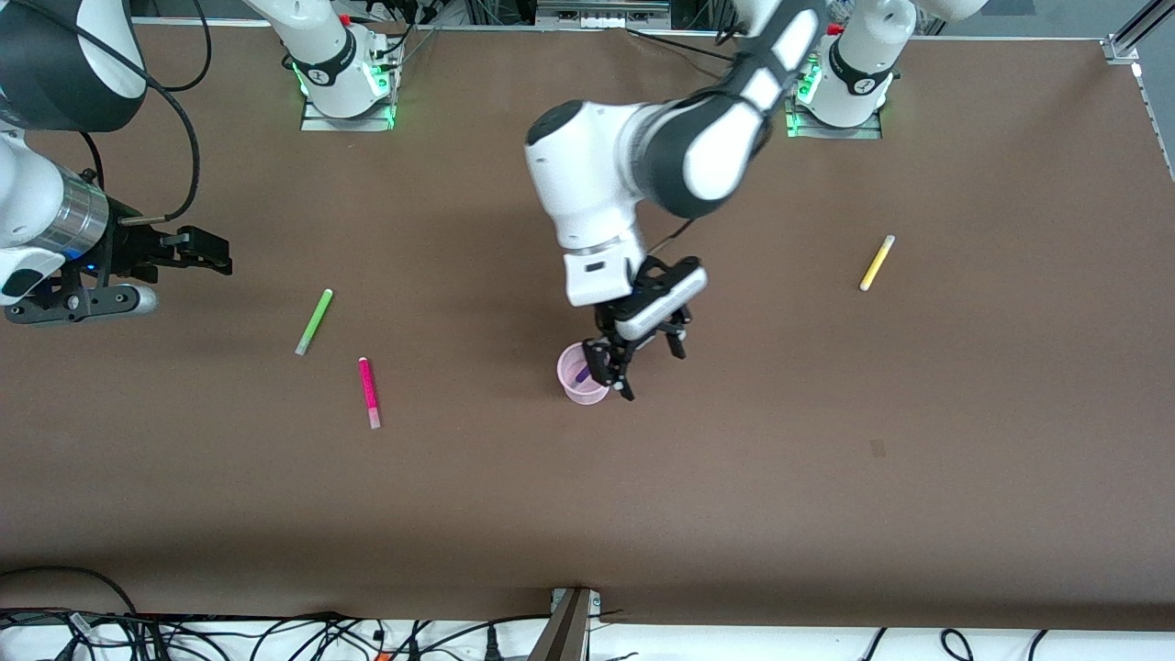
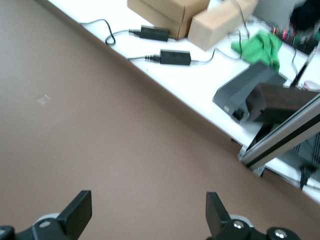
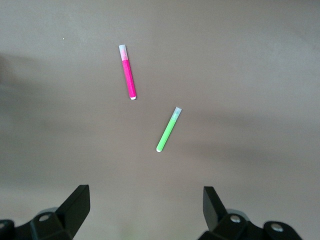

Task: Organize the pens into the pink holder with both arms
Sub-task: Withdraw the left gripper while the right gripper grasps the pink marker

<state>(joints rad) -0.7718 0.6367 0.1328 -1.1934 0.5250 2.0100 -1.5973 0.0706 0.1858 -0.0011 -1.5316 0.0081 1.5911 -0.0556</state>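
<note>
The pink holder point(image 1: 583, 375) stands mid-table with the dark purple pen point(image 1: 582, 372) inside it. My left gripper point(image 1: 643, 367) hangs open and empty just beside and above the holder; its wrist view shows open jaws point(image 2: 148, 215) over bare table, with the holder out of view. The green pen point(image 1: 314, 321) and magenta pen point(image 1: 369, 392) lie toward the right arm's end, the magenta one nearer the front camera. My right gripper point(image 1: 216, 255) is open and empty, above the table near the green pen. Its wrist view point(image 3: 145, 210) shows the green pen point(image 3: 168, 129) and the magenta pen point(image 3: 128, 73). The yellow pen point(image 1: 877, 263) lies toward the left arm's end.
The brown table point(image 1: 826, 459) ends at a front edge with cables and a metal post point(image 1: 569, 624). In the left wrist view, cardboard boxes point(image 2: 170, 12), power adapters point(image 2: 175, 57) and a green cloth point(image 2: 257, 47) lie off the table edge.
</note>
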